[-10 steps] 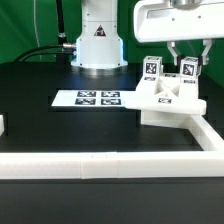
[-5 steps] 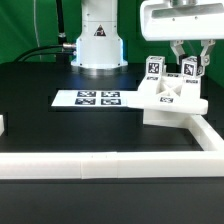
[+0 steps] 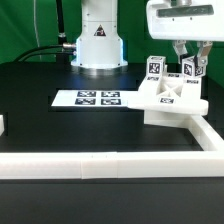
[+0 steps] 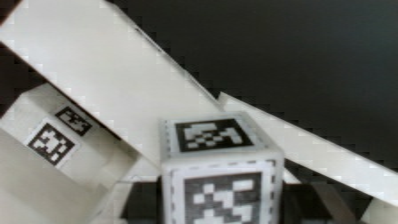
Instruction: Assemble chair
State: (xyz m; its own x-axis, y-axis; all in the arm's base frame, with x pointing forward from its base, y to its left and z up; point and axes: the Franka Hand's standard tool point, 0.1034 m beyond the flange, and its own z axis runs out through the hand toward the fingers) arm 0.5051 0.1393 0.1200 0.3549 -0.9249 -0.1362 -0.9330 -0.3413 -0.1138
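In the exterior view we take the marker board as our landmark: it lies flat on the dark table, and the chair stands just off its end toward the exterior view's right, at the far end of the white border rail that runs along the near edge and up the right side. What we see of the chair is a blocky white base with a cross-braced panel and two tagged posts rising from it; one post stands free nearer the marker board, and the other post sits farther from it, under our gripper. The fingers come down on either side of that farther post's top, and we judge them closed on it, narrow and in contact rather than hanging open above it. We judge the build to be partway: a base and two uprights appear joined, but we see nothing like a finished seat and back, and a small white piece at the frame's edge, well away from the marker board on the other side, may be a part not yet fitted. Whether the held post is fully seated we cannot tell. In the wrist view the tagged post top fills the middle, directly under the camera, with slanted white panels of the chair beside and behind it and another tag on a neighbouring face; the fingertips themselves are not clearly shown here.
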